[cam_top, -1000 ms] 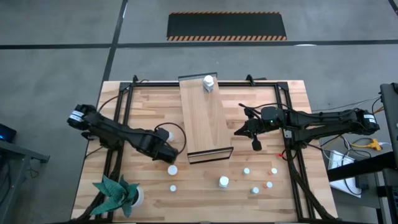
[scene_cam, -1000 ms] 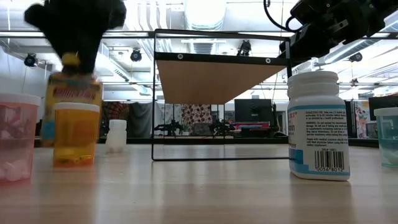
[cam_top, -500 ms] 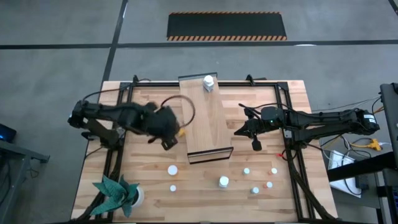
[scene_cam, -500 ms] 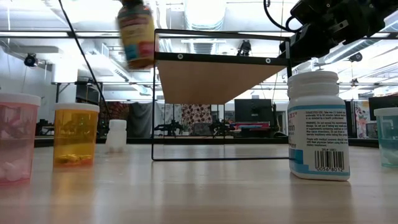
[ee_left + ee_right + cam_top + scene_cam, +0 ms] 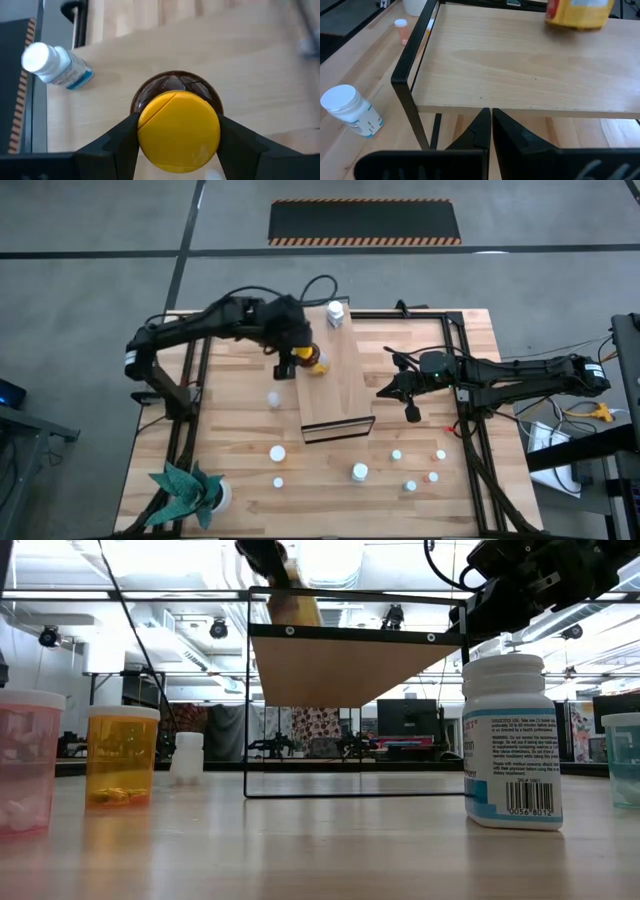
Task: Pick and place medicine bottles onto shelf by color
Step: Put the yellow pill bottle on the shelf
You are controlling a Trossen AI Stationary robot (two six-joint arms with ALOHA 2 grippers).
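Fingers, left gripper (image 5: 178, 150): closed on the yellow cap of the amber bottle (image 5: 314, 362), one dark finger (image 5: 112, 145) on each side of the cap; the grip is wide, set by the cap.
Amber bottle position: held between the left fingers above the shelf (image 5: 330, 385), over its left half, towards the far end; in the low view it shows tilted at the shelf's upper left corner (image 5: 292, 602).
White bottle on shelf (image 5: 335, 314): beyond the left fingers, at the far end of the shelf; in the left wrist view it lies off to the side of the grip (image 5: 54, 66).
Shelf: light-wood board in a dark wire frame, running away from the near table edge between the two arms.
Fingers, right gripper (image 5: 411, 412): pressed together, nothing between them; in the right wrist view the two tips (image 5: 490, 120) meet just in front of the shelf's near edge.
Right gripper position: just beside the shelf's right side, near its front corner, clear of the table.
White-capped bottle (image 5: 351, 111): on the table below the shelf's corner, to one side of the right fingers.
Orange bottle (image 5: 121, 757): upright on the table, well apart from both sets of fingers.
Remaining bottles (image 5: 358, 472): scattered upright on the table in front of the shelf's near end, nearer to the right fingers than to the left.
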